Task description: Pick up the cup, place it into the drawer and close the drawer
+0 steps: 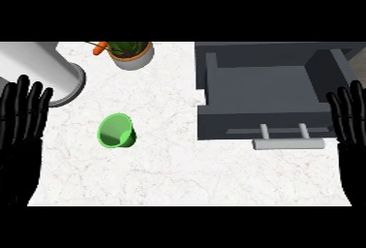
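**Operator:** On the marble counter, at about nine o'clock from centre, I have the cup; it lies tipped on its side, mouth toward ten o'clock, well apart from the drawer, which stands open at two o'clock.

**Spotter:** And the hands?

**Operator:** My left hand rests at the nine o'clock edge, fingers straight and up, holding nothing; my right hand rests at the three o'clock edge the same way, open and empty; nothing is picked up yet.

**Spotter:** Which hand do you take it with?

**Operator:** The left, I think; it is near the cup; I would come over the wall, not the rim, and curl round the body so that it cannot roll away; afterwards I must carry it across to the open drawer, clear of its handle.

**Spotter:** How does the cup look?

**Operator:** Bright green, smooth, tapering to a narrower base; the inside shows darker green; it looks light, and likely to roll if nudged.
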